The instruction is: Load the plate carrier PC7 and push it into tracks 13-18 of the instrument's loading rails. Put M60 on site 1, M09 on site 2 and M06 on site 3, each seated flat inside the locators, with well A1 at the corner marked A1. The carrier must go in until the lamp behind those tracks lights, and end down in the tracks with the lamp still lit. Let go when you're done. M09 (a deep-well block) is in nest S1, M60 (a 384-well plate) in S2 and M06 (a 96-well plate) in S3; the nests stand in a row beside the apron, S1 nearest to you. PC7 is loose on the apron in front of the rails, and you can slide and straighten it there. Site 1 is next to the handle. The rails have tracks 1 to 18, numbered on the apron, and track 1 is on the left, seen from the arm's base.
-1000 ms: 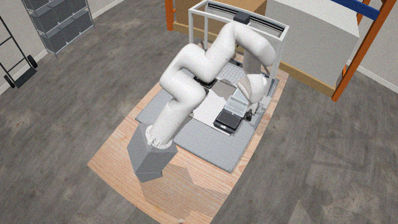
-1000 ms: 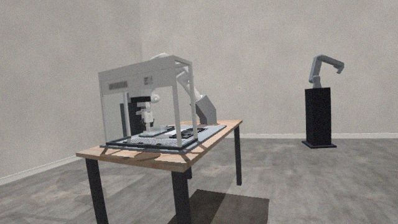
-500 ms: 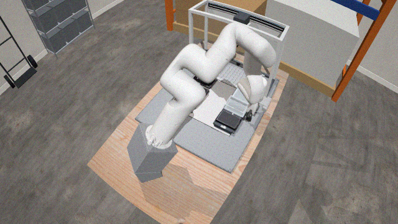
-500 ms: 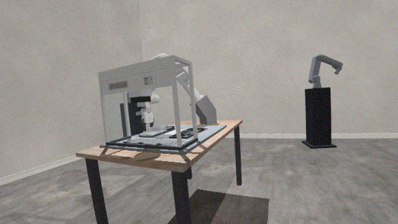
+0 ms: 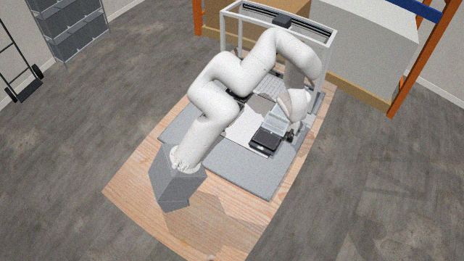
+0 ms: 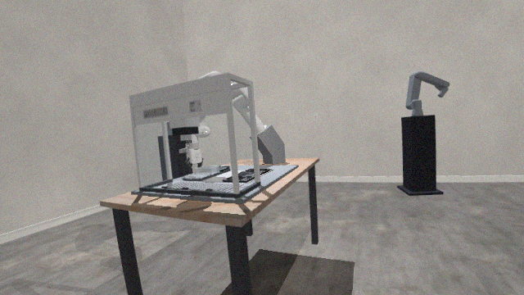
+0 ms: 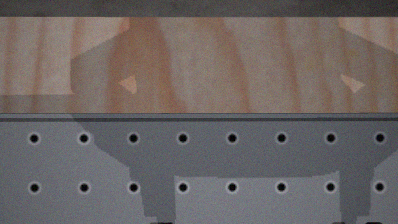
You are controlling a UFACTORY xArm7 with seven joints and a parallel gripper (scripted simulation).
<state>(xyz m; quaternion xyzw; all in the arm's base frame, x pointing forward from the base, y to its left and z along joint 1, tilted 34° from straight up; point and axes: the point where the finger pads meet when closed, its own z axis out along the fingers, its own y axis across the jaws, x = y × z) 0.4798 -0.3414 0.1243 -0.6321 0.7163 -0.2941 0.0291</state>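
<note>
M60 pale, likely translucent, in nest; gripper open above

Warehouse, pallet racking, shelf rack

The arm is matte white throughout, built from thick rounded tubular links that swell into bulbous, capsule-like joint housings. Its surface is plain, with no visible markings, cables or screws at this resolution. The lowest link ends in a slightly scalloped white collar seated on a grey, box-shaped pedestal with flat faces and sharp edges. In the exterior view the hand shows as a small white blocky unit with darker detail, too small to read further.
</note>
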